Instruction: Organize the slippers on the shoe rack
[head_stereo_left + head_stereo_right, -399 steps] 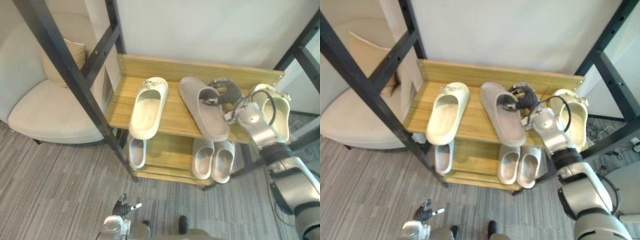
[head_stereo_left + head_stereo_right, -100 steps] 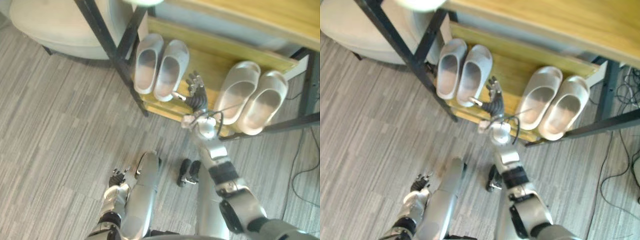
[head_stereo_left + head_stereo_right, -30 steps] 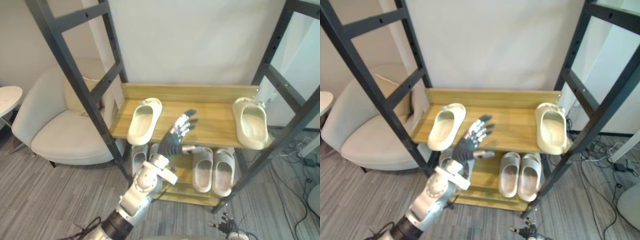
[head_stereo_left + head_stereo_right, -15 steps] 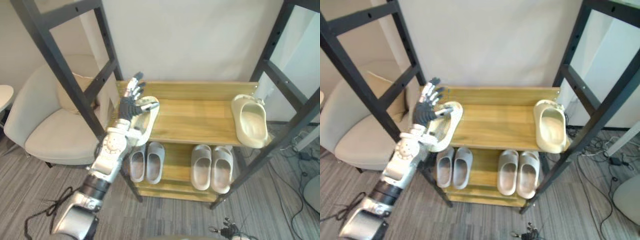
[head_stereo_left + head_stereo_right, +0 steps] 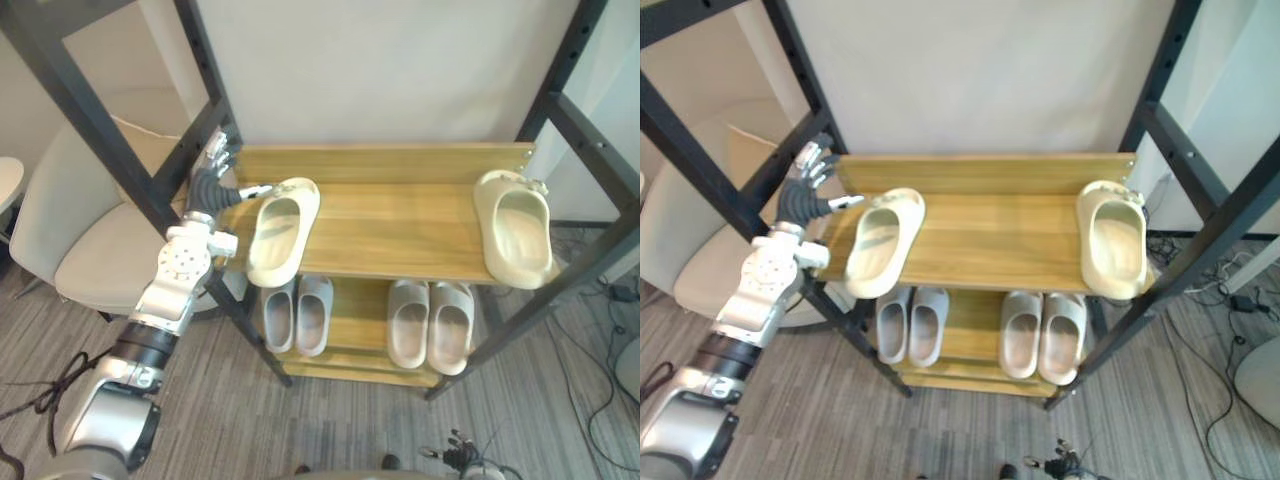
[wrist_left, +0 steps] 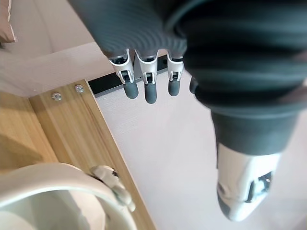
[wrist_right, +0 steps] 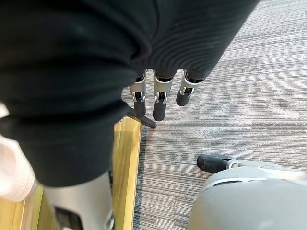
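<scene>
I'm hovering left hand (image 5: 208, 188), fingers splayed, empty; cream slipper (image 5: 281, 230) off thumb, probably light, squashy; aiming for sidewall. Right hand (image 7: 159, 98) dangling slack.

Shoe rack shelves (image 5: 400, 230): light wood, smooth, satin. Rack frame (image 5: 78, 100): black metal, matt. Cream slippers (image 5: 280, 232): smooth matt moulded foam or rubber. Grey slippers (image 5: 298, 315): same matt finish. Armchair (image 5: 70, 250): pale cloth. Floor (image 5: 220, 420): grey streaked carpet, rough. Left hand (image 5: 205, 190): silvery fingers, dark ribbed matt cover.
</scene>
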